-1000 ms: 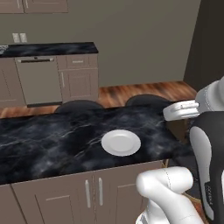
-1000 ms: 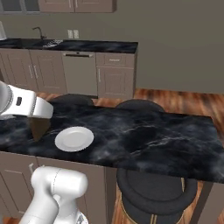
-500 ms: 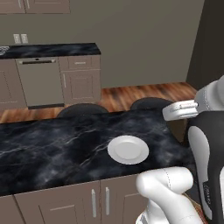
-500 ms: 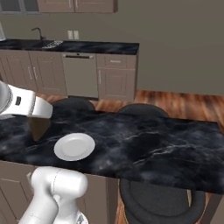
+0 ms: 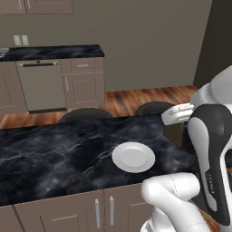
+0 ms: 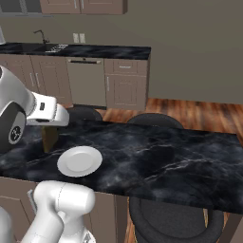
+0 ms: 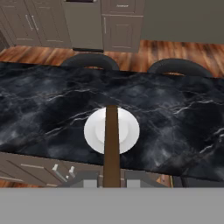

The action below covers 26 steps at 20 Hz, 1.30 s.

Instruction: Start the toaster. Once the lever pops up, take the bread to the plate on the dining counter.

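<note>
We are on the carrying step: our fingers (image 7: 112,181) are clamped on the thin dark brown bread slice (image 7: 112,144), held edge-on above the small round white plate (image 7: 112,130) on the long black marble worktop (image 7: 175,118). Next we judge a descent onto the plate, then release.

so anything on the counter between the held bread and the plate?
Nothing visible. In the hand view the bread, edge-on in the gripper, lines up over the bare plate; the dining counter around it holds nothing else.
</note>
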Tool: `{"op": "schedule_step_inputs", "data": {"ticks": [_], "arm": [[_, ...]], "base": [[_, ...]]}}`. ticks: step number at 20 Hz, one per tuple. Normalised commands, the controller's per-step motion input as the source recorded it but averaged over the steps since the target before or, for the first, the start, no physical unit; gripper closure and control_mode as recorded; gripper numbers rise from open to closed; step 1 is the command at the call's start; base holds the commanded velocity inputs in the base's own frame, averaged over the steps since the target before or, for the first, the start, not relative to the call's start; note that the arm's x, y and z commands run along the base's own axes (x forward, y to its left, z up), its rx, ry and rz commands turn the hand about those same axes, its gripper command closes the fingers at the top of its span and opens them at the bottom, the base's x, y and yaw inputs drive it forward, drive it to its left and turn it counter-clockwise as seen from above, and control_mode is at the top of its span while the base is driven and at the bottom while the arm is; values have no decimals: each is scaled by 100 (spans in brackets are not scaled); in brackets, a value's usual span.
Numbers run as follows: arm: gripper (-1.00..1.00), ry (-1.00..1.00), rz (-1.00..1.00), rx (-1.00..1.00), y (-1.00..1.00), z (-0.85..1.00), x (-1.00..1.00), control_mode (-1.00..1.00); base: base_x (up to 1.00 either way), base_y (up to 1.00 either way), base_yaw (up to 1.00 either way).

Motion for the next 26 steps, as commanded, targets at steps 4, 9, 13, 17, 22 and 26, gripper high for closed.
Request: {"op": "schedule_step_inputs", "data": {"ticks": [4, 9, 13, 17, 22, 26], "arm": [[100, 6, 16, 0, 0, -68, 53, -100], [100, 2, 12, 0, 0, -61, 47, -100], [100, 2, 11, 3, 0, -52, 49, -100], [100, 6, 9, 3, 0, -47, 47, -100], [100, 6, 5, 3, 1, -40, 47, -100], [100, 4, 1, 0, 1, -38, 42, -100]], "base": [[0, 0, 0], [0, 0, 0], [0, 0, 0], [0, 0, 0], [0, 0, 0], [0, 0, 0]]}}
